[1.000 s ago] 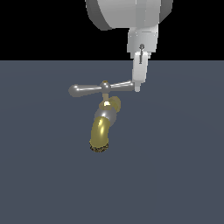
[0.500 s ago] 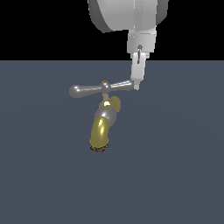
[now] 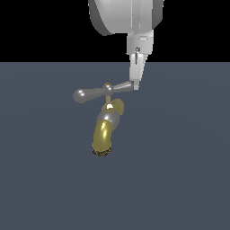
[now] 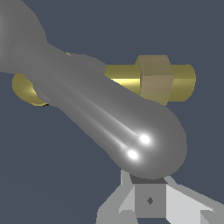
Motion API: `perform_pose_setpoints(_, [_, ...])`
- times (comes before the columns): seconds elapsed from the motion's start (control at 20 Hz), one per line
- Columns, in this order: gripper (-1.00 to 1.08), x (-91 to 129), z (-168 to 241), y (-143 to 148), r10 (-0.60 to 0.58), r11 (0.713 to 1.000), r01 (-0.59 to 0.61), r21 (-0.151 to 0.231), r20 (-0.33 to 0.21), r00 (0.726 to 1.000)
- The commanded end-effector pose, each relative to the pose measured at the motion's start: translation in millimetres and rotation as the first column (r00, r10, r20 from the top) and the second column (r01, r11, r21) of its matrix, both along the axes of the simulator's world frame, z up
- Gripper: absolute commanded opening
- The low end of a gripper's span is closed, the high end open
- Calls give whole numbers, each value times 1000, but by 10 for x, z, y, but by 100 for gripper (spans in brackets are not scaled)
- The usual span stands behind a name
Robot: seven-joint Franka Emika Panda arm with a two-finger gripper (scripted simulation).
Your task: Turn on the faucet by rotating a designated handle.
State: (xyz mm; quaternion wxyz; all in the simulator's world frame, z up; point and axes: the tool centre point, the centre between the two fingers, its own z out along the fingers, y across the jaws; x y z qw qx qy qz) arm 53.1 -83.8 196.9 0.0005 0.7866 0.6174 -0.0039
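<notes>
Gripper (image 3: 134,85) touching handle (image 3: 96,92) end bulb; jaws seemingly together, though opening cannot tell for sure.

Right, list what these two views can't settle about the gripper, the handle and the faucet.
- Gripper state: in the exterior view the fingers overlap into one shape; the wrist view's edge crops them.
- Handle: its end bulb on the exterior view's right sits against the fingertip, but how firmly is unclear.
- Faucet: in the wrist view the handle's arm covers its middle; the spout mouth is unseen.
- Faucet's mounting: not shown in either view.
</notes>
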Motion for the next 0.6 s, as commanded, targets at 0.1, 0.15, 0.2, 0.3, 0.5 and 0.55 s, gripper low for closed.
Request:
perform_pose_setpoints(0.1, [-100,174,-1,263,29,1000,-29,6,5,1000])
perform_pose_setpoints(0.15, [-100,203,-2,276,29,1000,-29,6,5,1000])
perform_pose_setpoints(0.2, [-100,232,-3,289,29,1000,-29,6,5,1000])
perform_pose_setpoints(0.3, [-100,288,0,317,30,1000,-30,6,5,1000])
perform_pose_setpoints(0.5, [-100,277,-1,183,3,1000,-3,-2,2,1000])
perform_pose_setpoints(0.55, [-100,299,-1,255,5,1000,-5,-2,2,1000])
